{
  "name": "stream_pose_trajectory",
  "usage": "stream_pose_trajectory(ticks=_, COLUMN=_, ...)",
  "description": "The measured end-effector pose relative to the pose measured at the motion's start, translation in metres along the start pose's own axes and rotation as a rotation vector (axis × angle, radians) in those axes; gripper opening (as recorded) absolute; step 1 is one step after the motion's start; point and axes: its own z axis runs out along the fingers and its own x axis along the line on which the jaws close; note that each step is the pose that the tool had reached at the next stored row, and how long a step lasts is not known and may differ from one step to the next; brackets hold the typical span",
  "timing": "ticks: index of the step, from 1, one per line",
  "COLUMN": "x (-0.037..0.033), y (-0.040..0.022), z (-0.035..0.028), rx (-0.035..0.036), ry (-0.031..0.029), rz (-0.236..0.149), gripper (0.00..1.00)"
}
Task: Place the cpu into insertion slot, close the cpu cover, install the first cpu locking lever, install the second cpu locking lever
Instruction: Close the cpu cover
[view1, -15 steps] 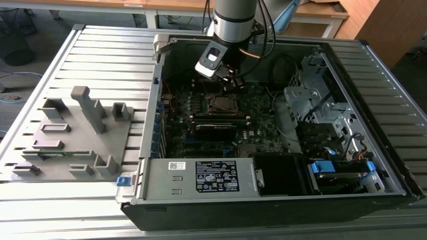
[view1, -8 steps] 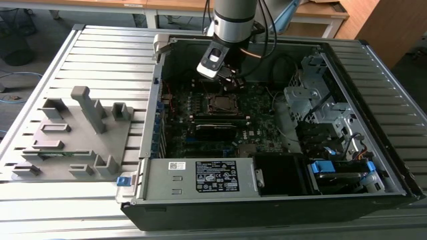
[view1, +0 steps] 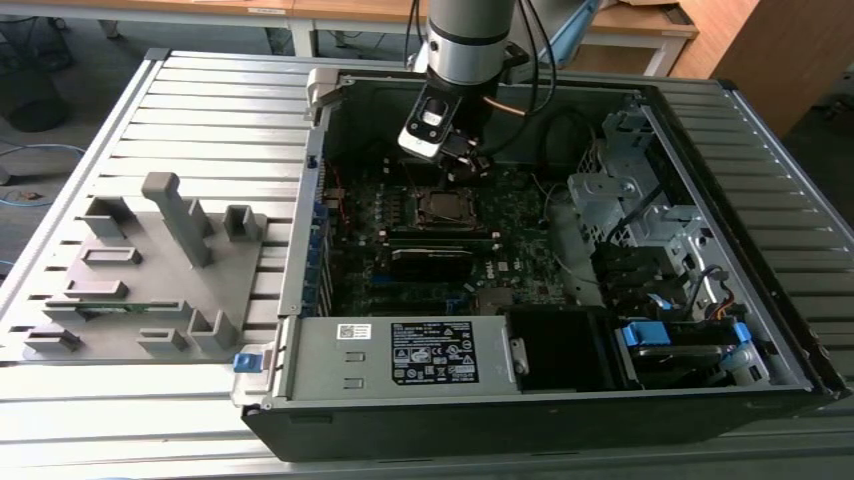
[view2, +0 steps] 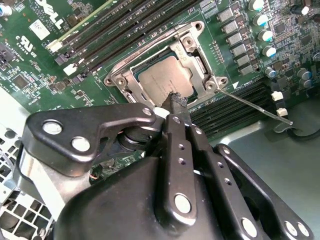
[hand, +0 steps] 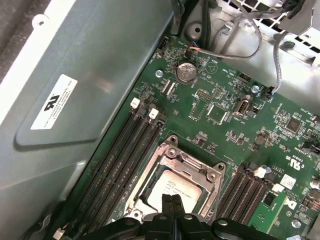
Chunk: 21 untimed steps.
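Observation:
The cpu (view2: 164, 77) (hand: 176, 189) lies flat in the motherboard socket (view1: 441, 208), its grey metal top showing through the window of the cpu cover (view2: 201, 64) (hand: 194, 171). The silvery cover lies down around it. My gripper (view2: 177, 100) (hand: 171, 199) (view1: 463, 165) is shut, with nothing between its black fingers. Its tip hovers at the cpu's edge by the cover frame; I cannot tell whether it touches. A thin locking lever (view2: 260, 106) sticks out from one socket corner, away from the frame.
The socket sits deep in an open computer case (view1: 747, 110). Memory slots (view2: 120, 30) (hand: 125, 150) run on both sides of it, and cables (view1: 574, 130) hang nearby. A drive cage (view1: 627, 190) stands at the exterior view's right. A grey fixture block (view1: 160, 270) sits outside the case.

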Motion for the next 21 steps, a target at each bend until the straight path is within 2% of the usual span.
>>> stream_pose_trajectory(ticks=5, x=0.0, y=0.0, z=0.0, rx=0.0001, ry=0.0002, rz=-0.004, gripper=0.11)
stream_pose_trajectory(ticks=13, x=0.0, y=0.0, z=0.0001, rx=0.0022, ry=0.005, rz=-0.099, gripper=0.11)
stream_pose_trajectory(ticks=21, x=0.0, y=0.0, z=0.0001, rx=0.0024, ry=0.0057, rz=-0.11, gripper=0.11)
